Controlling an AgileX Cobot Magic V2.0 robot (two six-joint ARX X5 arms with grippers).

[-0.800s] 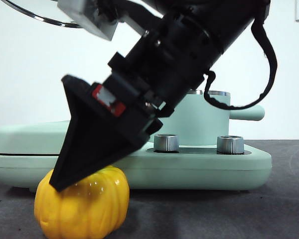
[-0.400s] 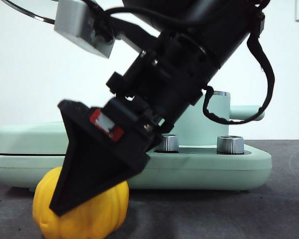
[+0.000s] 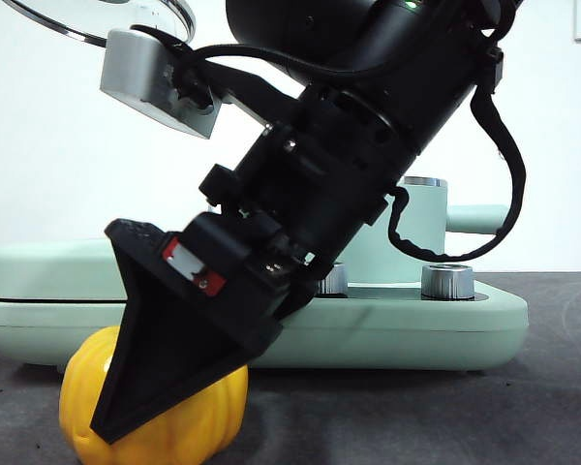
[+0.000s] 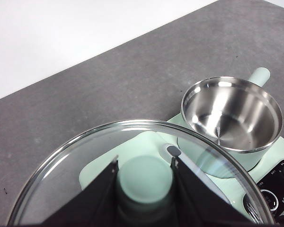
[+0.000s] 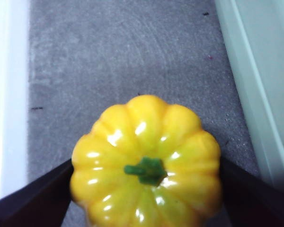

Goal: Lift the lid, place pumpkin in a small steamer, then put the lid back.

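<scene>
Now the right gripper (image 5: pixel 146 189) slants steeply down to the dark tabletop (image 5: pixel 132 52), jaws spread either side of the pumpkin (image 5: pixel 146 163). Up high, the left gripper (image 4: pixel 144 182) pinches the lid (image 4: pixel 75 161) by its knob, clear of the open small steamer (image 4: pixel 232 120).

a robot test bench in a lab, dressed up as a kitchen. a plain white wall (image 3: pixel 39 145) backs a bare dark grey table (image 3: pixel 523 417) with no counter or sink in sight. the cookware is a mint-green electric cooker base (image 3: pixel 407 334) with steel control knobs (image 3: pixel 447 281), and the food is a glossy plastic toy pumpkin (image 5: pixel 146 161). a black robot arm (image 3: pixel 349 165) with cabling fills the front view.
</scene>
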